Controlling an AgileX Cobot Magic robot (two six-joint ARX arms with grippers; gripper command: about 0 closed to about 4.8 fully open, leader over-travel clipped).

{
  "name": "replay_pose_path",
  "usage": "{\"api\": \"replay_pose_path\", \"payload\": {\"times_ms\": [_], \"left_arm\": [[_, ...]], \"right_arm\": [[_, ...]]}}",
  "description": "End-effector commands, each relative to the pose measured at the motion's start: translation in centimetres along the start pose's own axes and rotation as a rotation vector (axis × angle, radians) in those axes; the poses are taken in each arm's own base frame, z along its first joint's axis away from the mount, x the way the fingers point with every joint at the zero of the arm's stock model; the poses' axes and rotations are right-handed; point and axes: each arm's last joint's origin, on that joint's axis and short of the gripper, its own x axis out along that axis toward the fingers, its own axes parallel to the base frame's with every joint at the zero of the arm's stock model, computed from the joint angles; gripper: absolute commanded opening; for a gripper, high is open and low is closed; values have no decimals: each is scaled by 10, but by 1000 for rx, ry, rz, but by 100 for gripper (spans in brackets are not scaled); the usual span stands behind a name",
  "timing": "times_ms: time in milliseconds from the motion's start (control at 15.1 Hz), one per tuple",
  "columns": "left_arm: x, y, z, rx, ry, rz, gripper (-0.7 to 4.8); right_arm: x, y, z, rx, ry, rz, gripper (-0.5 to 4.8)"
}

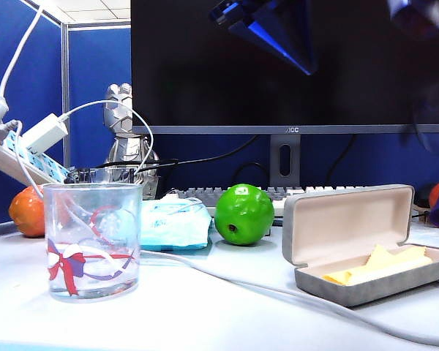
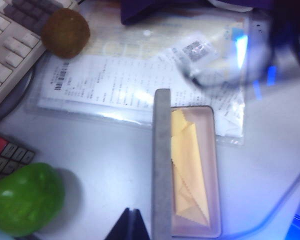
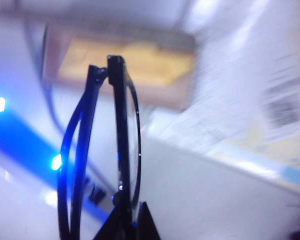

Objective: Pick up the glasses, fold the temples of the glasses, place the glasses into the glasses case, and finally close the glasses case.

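The glasses case [image 1: 351,248] lies open at the right of the table, lid upright, with a yellow cloth [image 1: 380,265] on its beige lining. In the right wrist view my right gripper [image 3: 131,220] is shut on the rim of the black-framed glasses [image 3: 121,125], holding them in the air with the blurred case [image 3: 120,67] beyond them. The temples [image 3: 72,150] lie close along the frame. My left gripper [image 2: 131,220] is shut and empty, hanging above the table beside the case lid [image 2: 161,165]. The left wrist view also catches the glasses [image 2: 192,79] as a blur beyond the case.
A clear drinking glass [image 1: 93,240] with a ribbon print stands at the front left. Behind it lie a blue tissue pack [image 1: 174,223] and a green apple [image 1: 244,213]. A white cable [image 1: 278,292] crosses the table. A keyboard [image 2: 10,45], a kiwi [image 2: 65,32] and a sleeved paper [image 2: 120,85] lie near the case.
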Motion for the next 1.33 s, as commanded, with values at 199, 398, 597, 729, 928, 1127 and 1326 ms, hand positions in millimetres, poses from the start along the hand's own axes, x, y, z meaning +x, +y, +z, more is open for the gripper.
{"api": "replay_pose_path", "payload": {"times_ms": [199, 398, 597, 729, 928, 1127, 1326], "left_arm": [[-4, 1, 2, 0, -11, 4, -5], [-4, 1, 2, 0, -11, 4, -5], [-4, 1, 2, -1, -11, 3, -5], [-4, 1, 2, -1, -10, 3, -5], [-4, 0, 1, -1, -4, 2, -5], [-4, 1, 1, -1, -4, 2, -5], [-4, 1, 1, -1, -4, 2, -5]], "right_arm": [[29, 2, -7, -59, 35, 74, -6], [40, 4, 4, -253, -57, 37, -6], [48, 1, 12, -298, -63, 38, -6], [55, -2, 15, 96, -37, 50, -6], [61, -3, 16, 600, 26, 69, -6], [61, -2, 14, 582, 48, 94, -6], [62, 7, 13, 40, 51, 161, -6]]}}
